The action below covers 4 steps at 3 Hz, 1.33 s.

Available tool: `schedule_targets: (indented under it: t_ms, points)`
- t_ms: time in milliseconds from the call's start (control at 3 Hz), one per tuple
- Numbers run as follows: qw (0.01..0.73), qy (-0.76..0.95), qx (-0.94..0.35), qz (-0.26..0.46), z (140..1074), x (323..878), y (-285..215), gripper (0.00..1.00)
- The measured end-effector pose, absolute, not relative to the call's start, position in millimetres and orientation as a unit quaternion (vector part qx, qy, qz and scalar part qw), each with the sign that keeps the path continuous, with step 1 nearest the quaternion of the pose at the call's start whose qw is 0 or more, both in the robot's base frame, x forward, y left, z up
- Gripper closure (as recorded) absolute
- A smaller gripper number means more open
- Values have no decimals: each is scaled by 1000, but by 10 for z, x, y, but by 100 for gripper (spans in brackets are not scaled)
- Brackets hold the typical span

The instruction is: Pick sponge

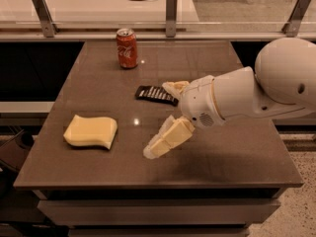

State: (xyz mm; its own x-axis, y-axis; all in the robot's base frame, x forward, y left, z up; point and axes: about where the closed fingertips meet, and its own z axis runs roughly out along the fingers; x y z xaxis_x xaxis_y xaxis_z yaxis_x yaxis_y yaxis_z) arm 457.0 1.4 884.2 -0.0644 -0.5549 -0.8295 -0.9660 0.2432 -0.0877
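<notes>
The sponge (91, 131), a pale yellow foam block with wavy edges, lies flat on the brown table (232, 167) near its left front corner. My gripper (156, 120) hangs over the middle of the table, to the right of the sponge and apart from it. Its two pale yellow fingers are spread wide: one fingertip (170, 87) is by the candy bar wrapper, the other (154, 148) points down to the left. It is open and holds nothing.
A red soda can (127, 48) stands upright at the back left of the table. A dark flat candy bar wrapper (154, 94) lies at mid-table, partly behind my upper finger. A counter with metal posts (170, 9) runs behind the table.
</notes>
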Motion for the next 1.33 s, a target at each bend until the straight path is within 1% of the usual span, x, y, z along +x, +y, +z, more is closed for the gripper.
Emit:
schedule_targets:
  t_ms: [1333]
  points:
    - [384,652,-576,308,8425,4660,724,0]
